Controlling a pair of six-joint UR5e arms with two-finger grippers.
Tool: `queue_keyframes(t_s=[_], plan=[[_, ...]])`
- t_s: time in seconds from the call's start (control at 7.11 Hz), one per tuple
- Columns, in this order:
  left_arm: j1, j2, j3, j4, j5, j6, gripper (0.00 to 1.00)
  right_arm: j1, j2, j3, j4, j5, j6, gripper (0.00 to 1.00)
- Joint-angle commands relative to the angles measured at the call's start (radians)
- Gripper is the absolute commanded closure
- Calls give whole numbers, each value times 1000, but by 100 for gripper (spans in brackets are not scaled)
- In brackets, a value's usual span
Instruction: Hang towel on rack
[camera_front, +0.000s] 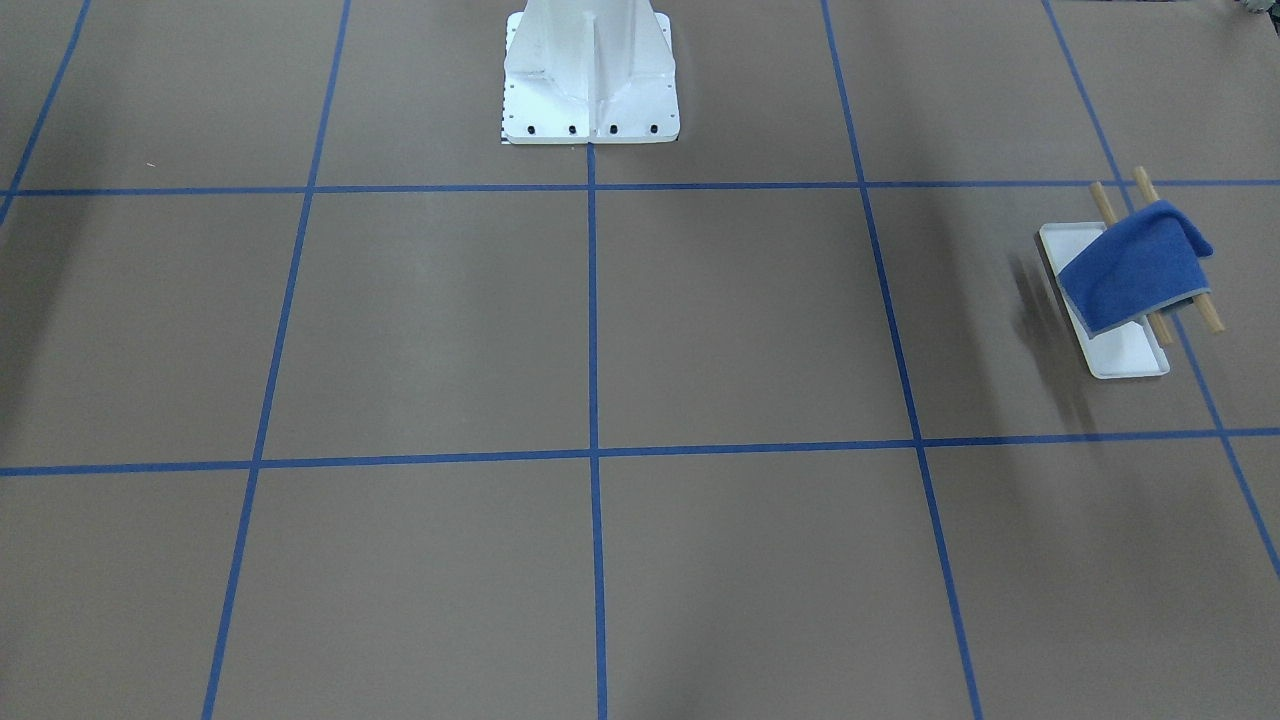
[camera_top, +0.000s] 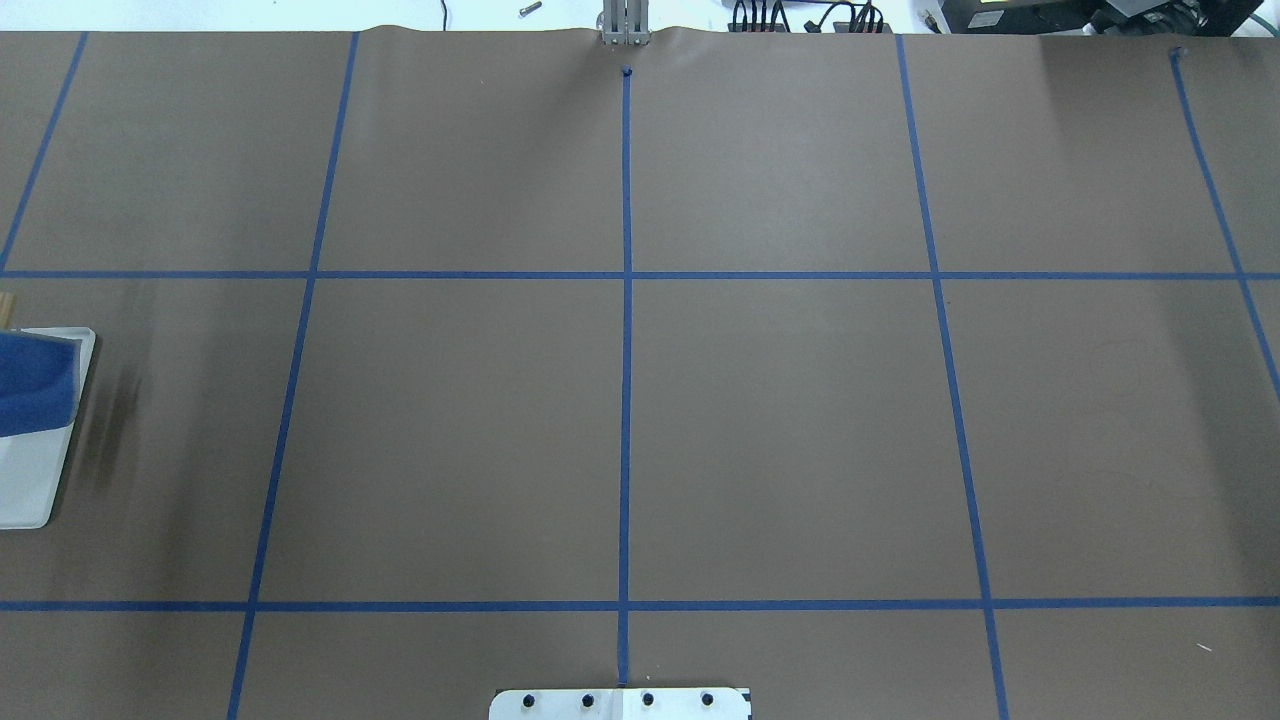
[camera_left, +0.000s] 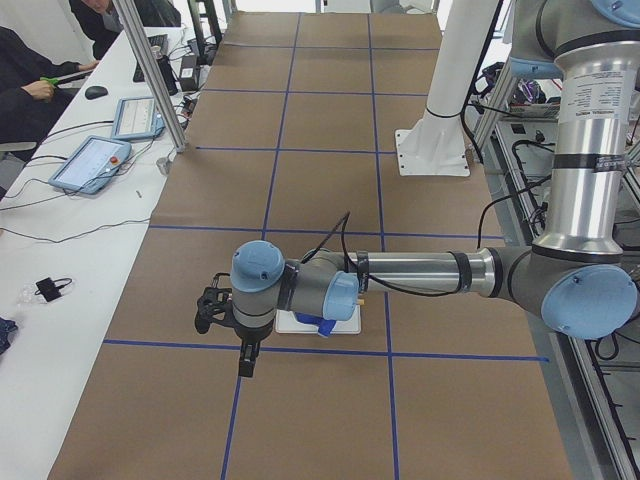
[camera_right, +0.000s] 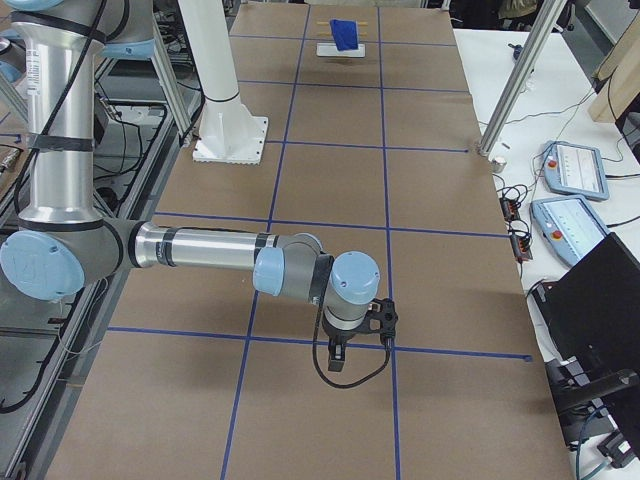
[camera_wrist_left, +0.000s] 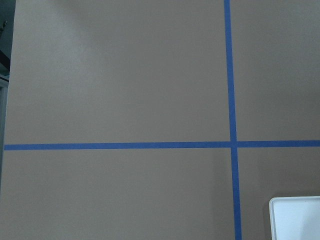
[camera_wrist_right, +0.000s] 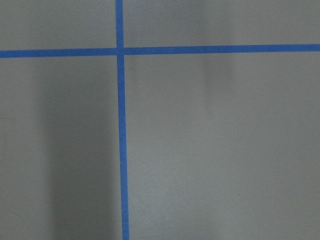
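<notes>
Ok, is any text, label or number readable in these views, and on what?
Nothing is legible.
Left arm: dark print on its silver tube, too small to read.
Right arm: likewise too small.
Pendant screens: blurred.
Towel and rack: no markings visible.

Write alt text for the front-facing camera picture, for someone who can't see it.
A blue towel hangs draped over the two wooden rods of a small white-based rack, at the right side of a brown table marked with a blue tape grid. A white bolted pedestal stands at the top centre.
</notes>
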Motion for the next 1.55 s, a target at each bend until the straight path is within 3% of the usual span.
queue_keyframes(t_s=[0.0, 0.7, 0.99, 1.13, 1.41], plan=[[1, -4, -9, 4, 7, -3, 1, 0, -1, -5, 0, -13, 0, 0], [44, 4, -1, 1, 25, -1, 1, 0, 1, 3, 32, -74, 21, 0], [42, 4, -1, 4, 16, -3, 1, 0, 31, 19, 57, -62, 84, 0], [41, 5, -13, 2, -8, -4, 1, 0, 27, 15, 124, -57, 110, 0], [41, 4, -16, 2, -19, -6, 1, -1, 27, 10, 143, 4, 159, 0]])
